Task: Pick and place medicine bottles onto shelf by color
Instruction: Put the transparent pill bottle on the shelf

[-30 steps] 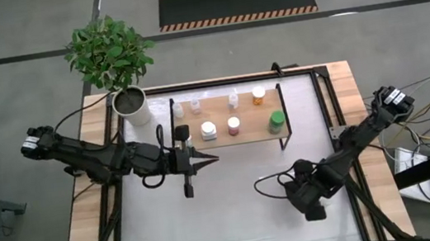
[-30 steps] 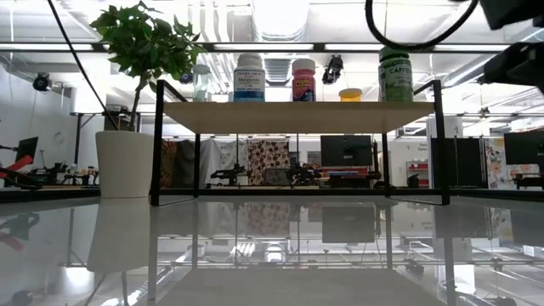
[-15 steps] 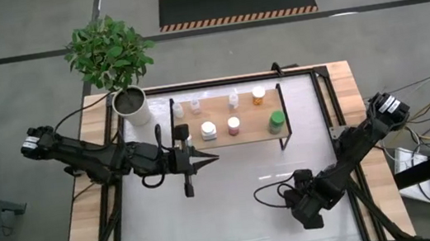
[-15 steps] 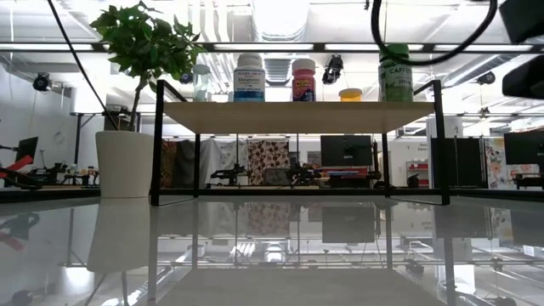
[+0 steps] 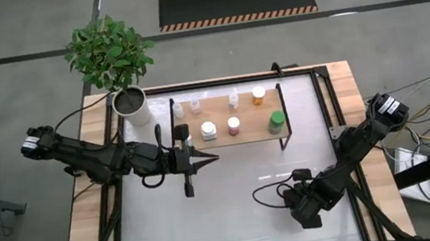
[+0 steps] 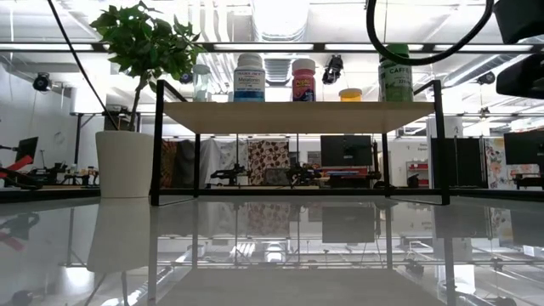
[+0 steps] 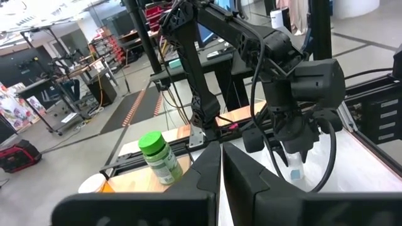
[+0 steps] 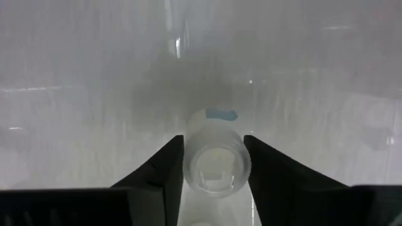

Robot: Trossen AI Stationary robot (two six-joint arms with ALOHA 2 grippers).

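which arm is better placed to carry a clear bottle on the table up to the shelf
The right. Its end effector already has a finger on each side of a clear bottle. The left end effector is shut, near the shelf.

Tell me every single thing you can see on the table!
table: one, white top with wood edges, under everything
shelf: one, light wood on black frame, far side of table
green-capped bottle: one, shelf's right end
orange bottle: one, on shelf
pinkish bottle: one, on shelf
pale bottles: five, white or clear, on shelf
clear bottles: two, on the table top, near right
plant: one, green, in white pot, left of shelf
left gripper: shut, empty, before the shelf
right gripper: closing around one clear bottle
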